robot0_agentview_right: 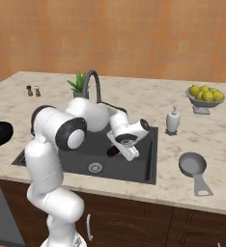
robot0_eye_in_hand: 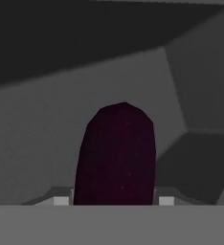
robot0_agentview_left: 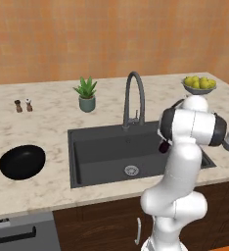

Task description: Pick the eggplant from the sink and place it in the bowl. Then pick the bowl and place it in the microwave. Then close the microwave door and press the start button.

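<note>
Worktop (robot0_agentview_left: 48, 122): pale marbled slab carrying the sink, a potted plant (robot0_agentview_left: 86, 94) and a stemmed fruit bowl (robot0_agentview_right: 204, 96).
Sink (robot0_agentview_left: 102, 157): dark grey basin set into the worktop, steel drain (robot0_agentview_left: 131, 170) in its floor, gooseneck faucet (robot0_agentview_left: 134, 98) behind it.
Bowl (robot0_agentview_left: 22, 161): glossy black, on the worktop left of the sink, well apart from the eggplant.
End effector (robot0_agentview_right: 116, 150): raised above the sink; the eggplant sits between its fingers, though I cannot tell whether they press on it.
Eggplant (robot0_eye_in_hand: 116, 155): dark purple, above the sink.
</note>
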Controlling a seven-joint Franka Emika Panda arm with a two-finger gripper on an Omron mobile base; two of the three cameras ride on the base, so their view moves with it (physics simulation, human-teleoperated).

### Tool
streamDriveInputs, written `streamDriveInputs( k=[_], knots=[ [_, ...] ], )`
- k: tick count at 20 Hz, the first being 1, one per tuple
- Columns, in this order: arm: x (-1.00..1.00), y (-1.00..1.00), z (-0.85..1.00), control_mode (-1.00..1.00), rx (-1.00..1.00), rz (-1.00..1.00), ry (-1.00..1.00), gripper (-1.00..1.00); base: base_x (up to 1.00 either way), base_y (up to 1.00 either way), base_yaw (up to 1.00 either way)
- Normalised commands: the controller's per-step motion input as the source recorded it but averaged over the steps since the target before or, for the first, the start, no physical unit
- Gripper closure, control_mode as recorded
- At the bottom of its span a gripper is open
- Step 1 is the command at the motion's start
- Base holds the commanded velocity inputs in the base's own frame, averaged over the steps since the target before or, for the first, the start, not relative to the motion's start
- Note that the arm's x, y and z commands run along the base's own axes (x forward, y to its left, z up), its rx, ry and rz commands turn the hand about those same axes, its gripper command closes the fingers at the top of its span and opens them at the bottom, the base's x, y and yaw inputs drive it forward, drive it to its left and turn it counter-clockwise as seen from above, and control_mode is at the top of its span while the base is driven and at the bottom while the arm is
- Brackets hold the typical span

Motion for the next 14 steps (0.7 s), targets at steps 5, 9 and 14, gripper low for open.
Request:
streamDriveInputs(
  k=[5, 9, 14],
  knots=[
    [-1.00, 0.01, 1.00, -1.00, -0.02, 0.00, -0.20, 1.00, 0.00, 0.00, 0.00],
    [-1.00, 0.27, 0.98, -1.00, -0.10, -0.05, -0.14, 1.00, 0.00, 0.00, 0.00],
    [-0.83, 0.70, 0.83, -1.00, -0.08, -0.11, -0.02, 1.00, 0.00, 0.00, 0.00]
  ],
)
